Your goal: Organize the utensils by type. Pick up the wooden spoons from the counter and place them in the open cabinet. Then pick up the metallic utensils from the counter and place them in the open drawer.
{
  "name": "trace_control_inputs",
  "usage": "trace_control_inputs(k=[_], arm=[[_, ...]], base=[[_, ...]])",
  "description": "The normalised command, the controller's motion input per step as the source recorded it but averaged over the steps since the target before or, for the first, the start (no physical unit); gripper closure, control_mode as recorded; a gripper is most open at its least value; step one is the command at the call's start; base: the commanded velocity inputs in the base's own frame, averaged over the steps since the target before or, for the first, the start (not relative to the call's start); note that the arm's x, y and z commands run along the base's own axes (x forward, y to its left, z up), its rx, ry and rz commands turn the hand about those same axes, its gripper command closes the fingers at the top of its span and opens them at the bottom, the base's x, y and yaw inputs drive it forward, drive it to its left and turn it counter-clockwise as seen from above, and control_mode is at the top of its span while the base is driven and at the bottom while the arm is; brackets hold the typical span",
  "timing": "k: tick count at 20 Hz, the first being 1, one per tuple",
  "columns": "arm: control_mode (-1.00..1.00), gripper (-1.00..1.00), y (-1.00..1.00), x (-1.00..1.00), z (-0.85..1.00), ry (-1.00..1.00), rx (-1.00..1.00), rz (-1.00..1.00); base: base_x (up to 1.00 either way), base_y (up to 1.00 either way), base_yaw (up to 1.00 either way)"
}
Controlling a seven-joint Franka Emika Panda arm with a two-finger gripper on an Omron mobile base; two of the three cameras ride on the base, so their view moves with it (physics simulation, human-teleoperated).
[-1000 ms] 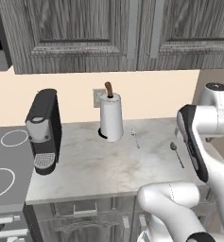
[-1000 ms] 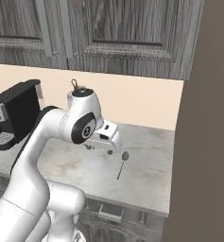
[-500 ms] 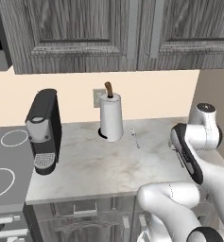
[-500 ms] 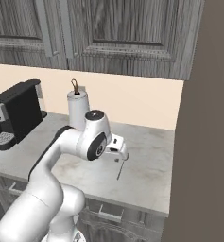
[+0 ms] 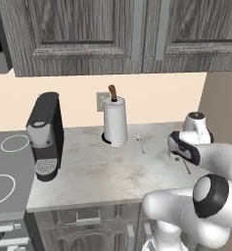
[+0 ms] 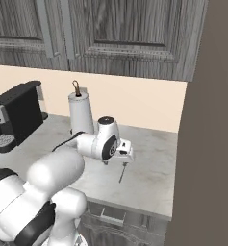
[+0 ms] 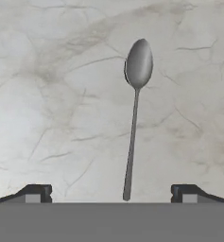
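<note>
Silver metal lies flat on the pale stone: a small spoon (image 7: 134, 113) seen from the hand camera, bowl far from the gripper (image 7: 111, 193), handle end between the two dark fingertips (image 7: 35, 191), which stand wide apart and hold nothing. From the right base camera the arm's wrist covers the spoon's bowl, and just the thin handle (image 6: 121, 173) shows below it. From the left base camera the wrist hides most of that spoon too, leaving a short dark sliver (image 5: 186, 167). A second slim silver utensil (image 5: 140, 143) lies just right of the paper towel roll (image 5: 115, 120); its shape is too small to make out.

The counter (image 5: 93, 171) is light grey marbled stone, with a black coffee machine (image 5: 45, 135) near its left end and a stovetop (image 5: 2, 176) beside it, cut off by the frame. Dark grey wood-grain wall cabinets (image 5: 83, 34) hang above a cream wall.
</note>
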Motion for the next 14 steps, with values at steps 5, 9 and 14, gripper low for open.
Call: trace_control_inputs(k=[5, 9, 14], arm=[[-1.0, -1.0, -0.35, 0.37, -0.44, 0.05, 0.0, 0.06], [-1.0, -1.0, -0.22, 0.3, -0.41, 0.0, 0.0, 0.04], [-1.0, -1.0, -0.12, 0.15, -0.49, 0.0, 0.0, 0.01]], base=[[0.0, 0.0, 0.0], [0.0, 0.0, 0.0], [0.0, 0.0, 0.0]])
